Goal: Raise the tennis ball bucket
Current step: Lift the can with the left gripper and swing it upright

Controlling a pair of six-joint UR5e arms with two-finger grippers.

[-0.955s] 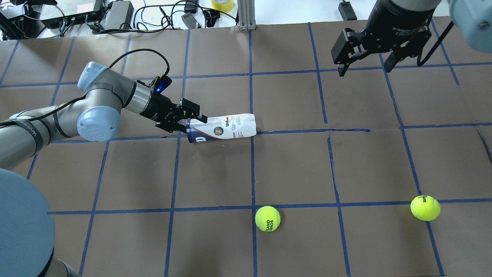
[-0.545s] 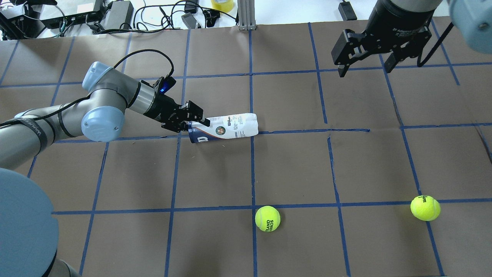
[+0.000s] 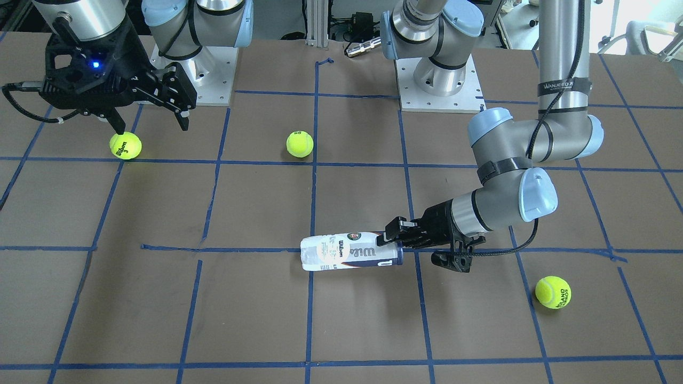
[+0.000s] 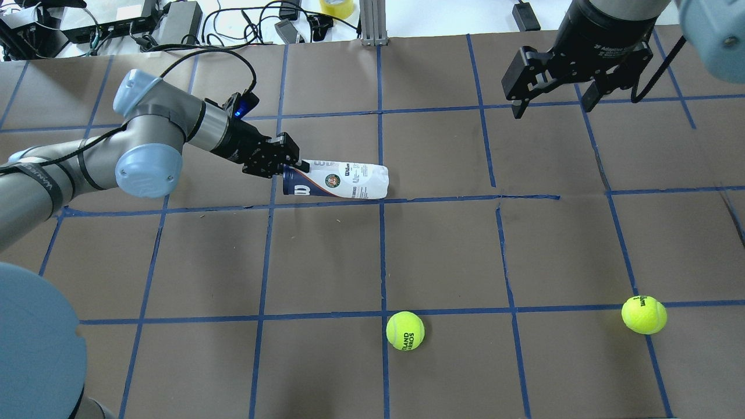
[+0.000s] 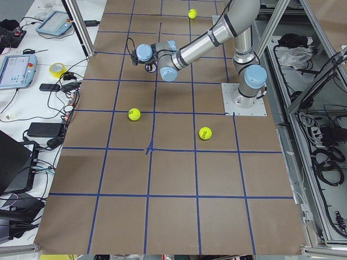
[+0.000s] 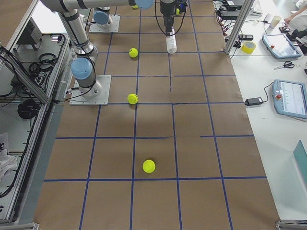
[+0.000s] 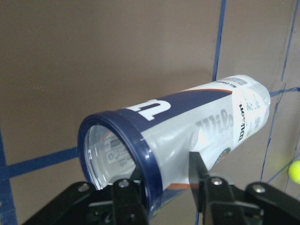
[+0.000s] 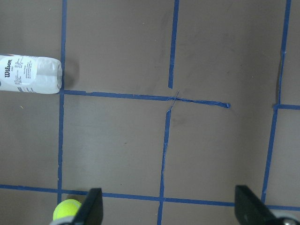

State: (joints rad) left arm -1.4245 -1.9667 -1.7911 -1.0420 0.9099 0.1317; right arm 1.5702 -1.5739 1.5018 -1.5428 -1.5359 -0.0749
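Evidently light and easily crushed, the tennis ball bucket [image 4: 340, 182] is lying sideways on the bench [image 4: 442, 256] — left claw [image 4: 294, 170] clamping its stiffer blue rim, right claw [image 4: 552, 107] hanging wide open, empty, well away from it.

Tennis ball bucket [image 4: 337, 183]: I see glossy clear plastic, smooth, with a printed label.
Desk [image 4: 442, 250]: matt brown paper covering, lightly creased.
Tennis balls [image 4: 405, 330]: fuzzy yellow felt.
Left hand [image 4: 294, 169]: I read a matt black finish.

Left hand [image 3: 391, 240] on tennis ball bucket [image 3: 347, 254]
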